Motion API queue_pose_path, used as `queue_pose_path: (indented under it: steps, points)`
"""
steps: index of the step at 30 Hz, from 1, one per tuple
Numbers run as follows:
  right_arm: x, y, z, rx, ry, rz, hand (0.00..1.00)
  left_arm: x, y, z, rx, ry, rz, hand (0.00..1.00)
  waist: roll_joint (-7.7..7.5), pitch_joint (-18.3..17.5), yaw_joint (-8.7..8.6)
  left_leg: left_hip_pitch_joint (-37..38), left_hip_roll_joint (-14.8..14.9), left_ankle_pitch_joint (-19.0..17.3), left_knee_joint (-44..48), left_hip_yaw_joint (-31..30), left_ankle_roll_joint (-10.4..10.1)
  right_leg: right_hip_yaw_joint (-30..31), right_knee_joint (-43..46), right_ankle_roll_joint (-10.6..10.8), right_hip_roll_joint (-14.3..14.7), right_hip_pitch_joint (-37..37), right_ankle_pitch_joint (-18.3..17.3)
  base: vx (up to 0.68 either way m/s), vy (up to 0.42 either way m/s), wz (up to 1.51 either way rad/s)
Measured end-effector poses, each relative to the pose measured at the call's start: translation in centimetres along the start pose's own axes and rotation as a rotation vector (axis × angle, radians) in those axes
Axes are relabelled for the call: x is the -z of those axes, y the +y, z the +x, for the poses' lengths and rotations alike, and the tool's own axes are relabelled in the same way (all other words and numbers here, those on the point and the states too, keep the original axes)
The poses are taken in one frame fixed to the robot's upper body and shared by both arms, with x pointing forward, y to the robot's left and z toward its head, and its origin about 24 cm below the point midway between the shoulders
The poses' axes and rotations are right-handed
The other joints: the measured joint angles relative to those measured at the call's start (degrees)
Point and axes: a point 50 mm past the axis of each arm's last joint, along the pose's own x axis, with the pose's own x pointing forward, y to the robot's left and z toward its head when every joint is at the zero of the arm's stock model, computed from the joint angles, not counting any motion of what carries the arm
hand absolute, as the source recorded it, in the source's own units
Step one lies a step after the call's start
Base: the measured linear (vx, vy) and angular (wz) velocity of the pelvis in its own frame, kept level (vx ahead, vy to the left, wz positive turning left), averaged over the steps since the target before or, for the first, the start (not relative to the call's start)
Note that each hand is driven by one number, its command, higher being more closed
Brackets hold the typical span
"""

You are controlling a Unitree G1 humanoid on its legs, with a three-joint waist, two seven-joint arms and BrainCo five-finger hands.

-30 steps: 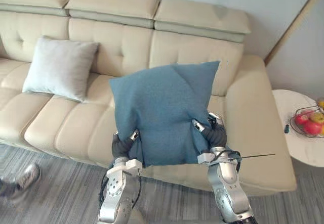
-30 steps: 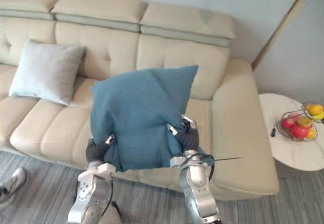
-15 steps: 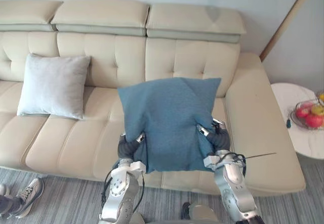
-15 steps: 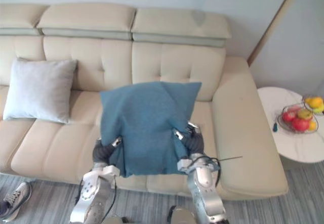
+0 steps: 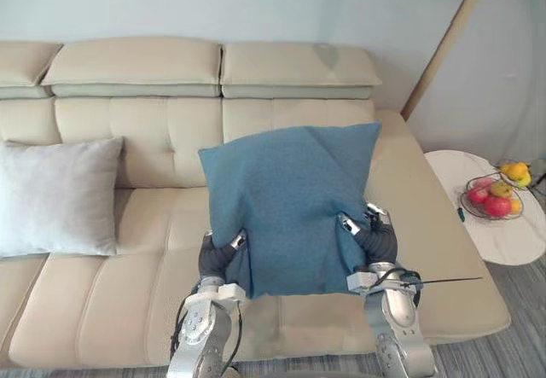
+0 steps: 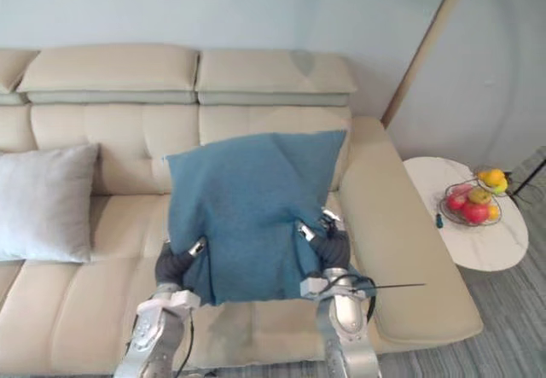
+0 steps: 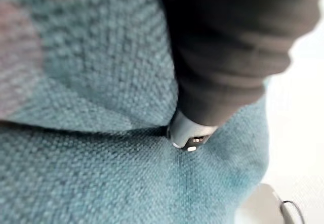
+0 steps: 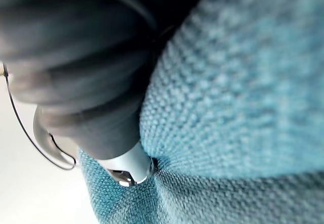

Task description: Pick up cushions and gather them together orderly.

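The left hand [image 5: 217,254] and the right hand [image 5: 373,237] each pinch a lower corner of the blue cushion [image 5: 286,203], which hangs upright between them above the sofa [image 5: 128,71] seat. This looks like the carrying step. Next it needs setting down neatly beside the grey cushion [image 5: 55,194], well apart to the left.

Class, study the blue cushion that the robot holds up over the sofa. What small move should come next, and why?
Probably shift the blue cushion towards the robot's left. The left robot hand and right robot hand grip its lower part on either side, holding it above the sofa, while the grey cushion rests on the seat well to its left.
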Motion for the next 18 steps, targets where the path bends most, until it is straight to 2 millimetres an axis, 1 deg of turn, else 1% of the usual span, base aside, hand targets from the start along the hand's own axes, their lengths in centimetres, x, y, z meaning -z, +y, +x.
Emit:
queue_pose_path:
  steps: [4,6,8,9,11,13,14,15,16,17,18]
  points:
    - [0.5,-0.3,-0.4,0.011,0.027,-0.009,1.00,0.4,0.2,-0.4,-0.007,0.018,0.002,1.00,0.80,-0.46,-0.03,1.54,0.53,0.49,-2.72,0.81,-0.45,1.09,-0.60,0.07,0.83,-0.34,0.26,0.00,-0.042,-0.20]
    - [0.8,-0.4,-0.4,0.012,0.037,-0.019,1.00,0.3,0.2,-0.3,-0.007,0.015,0.012,1.00,1.46,-0.98,-0.04,1.61,0.69,1.84,-4.72,0.80,-0.61,1.30,-1.45,-0.02,1.37,-0.92,1.44,-0.03,-0.035,-0.08]
    - [0.6,-0.1,-0.1,-0.002,0.022,-0.048,1.00,0.1,0.2,-0.1,-0.010,0.000,0.035,1.00,1.56,-1.02,-0.02,1.13,0.52,2.76,-6.03,0.75,-0.63,1.23,-2.02,0.08,1.38,-1.63,1.67,-0.06,-0.029,0.00]
    - [0.7,0.2,0.6,-0.016,0.016,-0.049,1.00,-0.2,0.4,0.1,-0.017,-0.014,0.045,1.00,1.57,-1.01,-0.01,0.21,0.55,3.41,-6.17,0.71,-0.55,1.12,-2.21,0.43,1.42,-2.50,2.18,-0.12,-0.029,0.04]
    - [0.6,0.9,1.9,-0.034,-0.006,-0.070,1.00,-1.0,0.3,1.0,-0.038,-0.055,0.063,1.00,1.74,-0.84,0.09,-2.00,0.52,4.42,-6.16,0.36,-0.24,0.64,-2.18,0.39,1.44,-4.46,2.64,-0.14,-0.021,0.13]
    - [-0.4,2.4,4.2,-0.064,-0.069,-0.084,1.00,-2.6,-0.1,3.1,-0.067,-0.139,0.094,1.00,2.02,-0.62,0.39,-6.66,0.04,6.46,-6.29,-0.82,0.20,-0.44,-1.49,0.46,1.15,-8.69,2.77,-0.19,-0.023,0.27]
    - [-0.8,3.0,4.9,-0.075,-0.091,-0.086,1.00,-3.3,-0.3,3.8,-0.079,-0.169,0.096,1.00,2.08,-0.53,0.69,-7.90,-0.03,7.16,-6.69,-0.87,0.23,-0.48,-1.26,0.46,1.14,-10.18,2.77,-0.23,-0.026,0.17]
    - [-1.4,4.1,6.1,-0.099,-0.128,-0.099,1.00,-4.5,-0.4,4.8,-0.098,-0.219,0.101,1.00,2.40,-0.22,0.96,-9.54,-0.20,8.54,-7.60,-1.06,0.37,-0.64,-1.21,0.75,1.16,-12.11,2.97,-0.28,-0.027,0.14]
    - [-2.2,5.0,7.3,-0.110,-0.170,-0.116,1.00,-5.6,-0.8,5.8,-0.118,-0.268,0.107,1.00,3.18,0.40,1.42,-10.95,-0.26,9.72,-8.17,-1.78,0.30,-1.04,-0.85,0.81,1.34,-13.65,3.37,-0.23,-0.019,0.15]
    - [-2.8,5.4,7.9,-0.112,-0.192,-0.116,1.00,-6.3,-1.1,6.4,-0.122,-0.293,0.106,1.00,3.53,0.64,1.78,-11.68,-0.26,10.33,-8.51,-2.15,0.24,-1.29,-0.16,0.79,1.39,-14.76,3.41,-0.23,-0.013,0.16]
    - [-3.9,6.2,9.0,-0.112,-0.238,-0.114,1.00,-7.7,-1.8,7.4,-0.130,-0.348,0.099,1.00,4.12,1.02,2.26,-13.03,-0.22,11.44,-9.47,-2.40,0.08,-1.47,1.02,0.77,1.57,-17.02,3.41,-0.20,-0.014,0.10]
